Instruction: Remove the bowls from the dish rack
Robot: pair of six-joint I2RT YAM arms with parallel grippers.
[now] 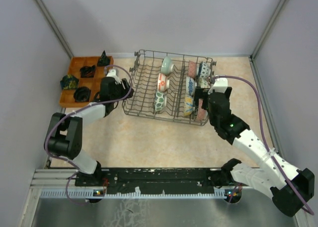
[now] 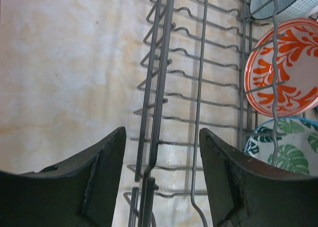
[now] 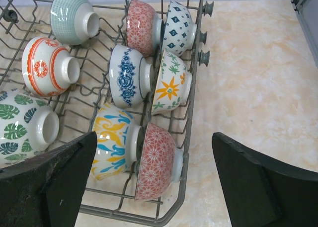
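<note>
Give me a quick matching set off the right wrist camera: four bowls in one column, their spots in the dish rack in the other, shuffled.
Bowls
1. pale green bowl
2. green leaf bowl
3. blue diamond bowl
4. red lattice bowl

Spots in the dish rack, as the right wrist view shows it
A. right-hand rows, near corner
B. leftmost row in view, far end
C. right-hand rows, far corner
D. leftmost row in view, near end

Pairs: 1-B, 2-D, 3-C, 4-A
</note>
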